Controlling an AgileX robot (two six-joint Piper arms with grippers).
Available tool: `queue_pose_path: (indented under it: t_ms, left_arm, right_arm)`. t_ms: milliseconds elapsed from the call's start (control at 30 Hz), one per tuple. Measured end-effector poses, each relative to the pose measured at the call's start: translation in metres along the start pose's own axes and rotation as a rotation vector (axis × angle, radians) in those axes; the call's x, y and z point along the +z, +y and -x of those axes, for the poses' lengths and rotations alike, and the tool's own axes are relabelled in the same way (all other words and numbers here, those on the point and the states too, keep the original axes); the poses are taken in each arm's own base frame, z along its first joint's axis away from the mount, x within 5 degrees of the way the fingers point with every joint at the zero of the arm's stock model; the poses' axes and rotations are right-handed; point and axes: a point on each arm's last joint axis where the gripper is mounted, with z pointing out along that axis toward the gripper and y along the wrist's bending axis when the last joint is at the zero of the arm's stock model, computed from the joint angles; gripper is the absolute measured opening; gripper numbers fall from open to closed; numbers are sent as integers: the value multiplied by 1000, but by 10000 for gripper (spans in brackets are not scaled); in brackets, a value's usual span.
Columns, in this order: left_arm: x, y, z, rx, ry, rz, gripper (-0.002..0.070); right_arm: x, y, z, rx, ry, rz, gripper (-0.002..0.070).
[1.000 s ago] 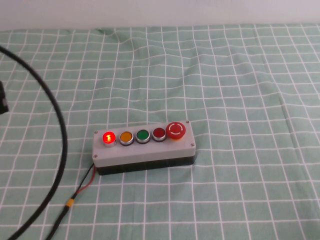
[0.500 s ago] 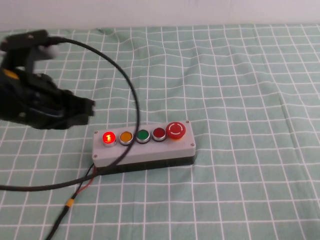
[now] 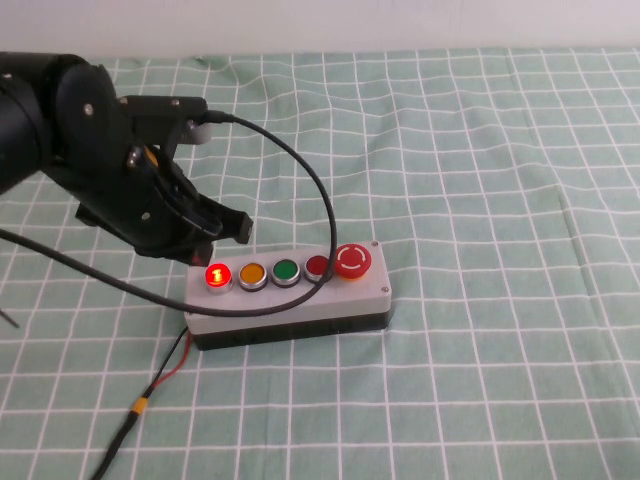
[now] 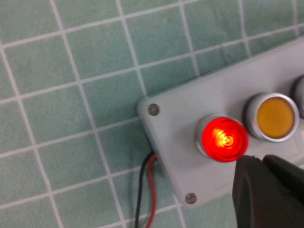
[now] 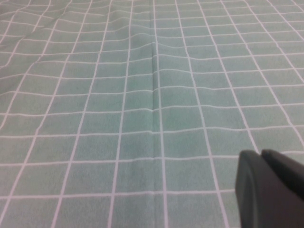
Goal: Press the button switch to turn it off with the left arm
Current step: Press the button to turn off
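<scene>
The button switch (image 3: 216, 275) glows bright red at the left end of the grey box's (image 3: 290, 303) row. The black left arm (image 3: 90, 150) hangs over the cloth just behind the box. My left gripper (image 3: 233, 228) is shut and empty, its tip a little above and behind the glowing button. In the left wrist view the button switch (image 4: 223, 138) glows, and the shut left gripper (image 4: 261, 159) sits right beside it, with no clear contact. My right gripper (image 5: 261, 153) is shut and empty over bare cloth; it is out of the high view.
On the box follow an amber button (image 3: 251, 274), a green one (image 3: 286, 271), a darker red one (image 3: 317, 266) and a large red mushroom button (image 3: 352, 261). The arm's black cable (image 3: 300, 170) loops over the box. Red and black wires (image 3: 170, 365) leave its left end. Green checked cloth (image 3: 480, 150) covers the table.
The left arm has swung in from the left edge and moved right, toward the box. Its gripper now hangs by the glowing button. The button stays lit throughout.
</scene>
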Motion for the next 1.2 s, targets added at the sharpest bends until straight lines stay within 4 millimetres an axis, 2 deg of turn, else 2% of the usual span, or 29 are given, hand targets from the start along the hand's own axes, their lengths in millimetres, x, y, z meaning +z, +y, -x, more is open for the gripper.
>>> queue_pose_path:
  t_ms: [367, 667, 900, 1000, 1100, 1200]
  left_arm:
    - [16, 4, 3, -32, 33, 32, -2]
    - [40, 1, 3, -32, 93, 24, -2]
    - [44, 2, 5, -29, 114, 30, -2]
    - [37, 1, 5, -25, 96, 29, -2]
    - [17, 0, 6, -14, 33, 36, -2]
    - [-26, -1, 7, 10, -89, 56, -2]
  right_arm:
    - [0, 0, 0, 0, 0, 0, -17]
    - [0, 0, 0, 0, 0, 0, -17]
    - [0, 0, 0, 0, 0, 0, -17]
    - [0, 0, 0, 0, 0, 0, -17]
    - [0, 0, 0, 0, 0, 0, -17]
    - [0, 0, 0, 0, 0, 0, -17]
